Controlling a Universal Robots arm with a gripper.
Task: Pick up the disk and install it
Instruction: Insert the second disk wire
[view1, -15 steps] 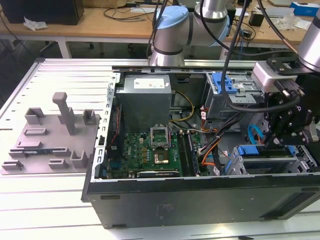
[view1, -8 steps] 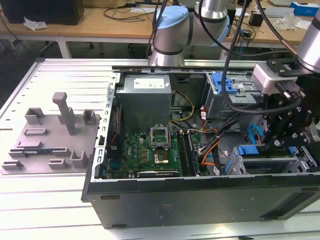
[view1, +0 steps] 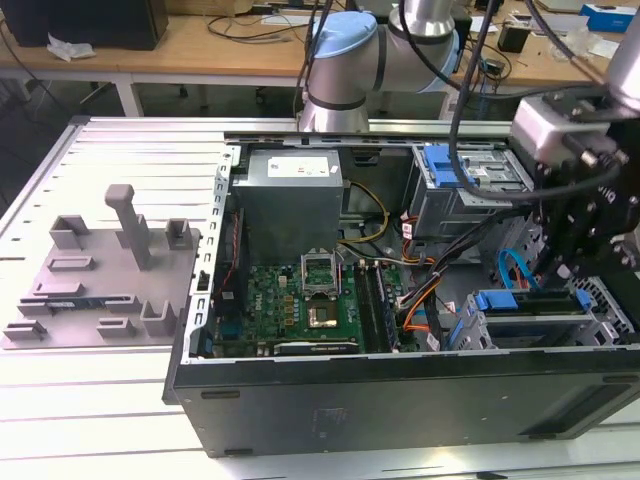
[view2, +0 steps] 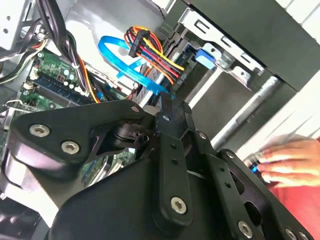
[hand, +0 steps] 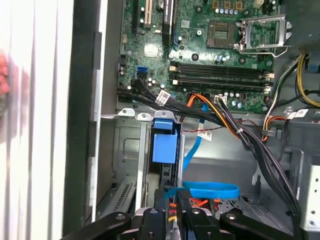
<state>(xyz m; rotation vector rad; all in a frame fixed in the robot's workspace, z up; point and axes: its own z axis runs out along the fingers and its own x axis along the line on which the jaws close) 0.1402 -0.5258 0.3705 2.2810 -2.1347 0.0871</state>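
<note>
Exterior view: open computer case (view1: 400, 400) lies on a white slatted table (view1: 100, 420), with a grey fixture plate (view1: 100, 270) just beside it at the case's 9 o'clock. Inside the case the motherboard (view1: 300, 300) is at about 7 o'clock and the grey power supply (view1: 290, 195) at 11 o'clock. A grey drive cage with a blue bracket (view1: 447, 165) on top is at 1 o'clock. The arm comes in from 12 o'clock, and the black gripper (view1: 558, 272) hangs over the 4 o'clock corner of the case. The disk (view1: 530, 308) is there too, standing on edge in the lower metal bay with blue carrier pieces at both ends, directly under the gripper. In the first wrist view the disk's blue carrier (hand: 164, 142) sits edge-on in the bay slot, just beside the case wall. A looped blue data cable (hand: 210, 190) and a bundle of black, orange and yellow wires run close by. The fingertips point at the slot with a thin gap between them — cannot tell whether they pinch anything or touch the carrier. In the second wrist view a person's hand (view2: 290, 160) rests on the table outside the case wall — well apart from the bay.
</note>
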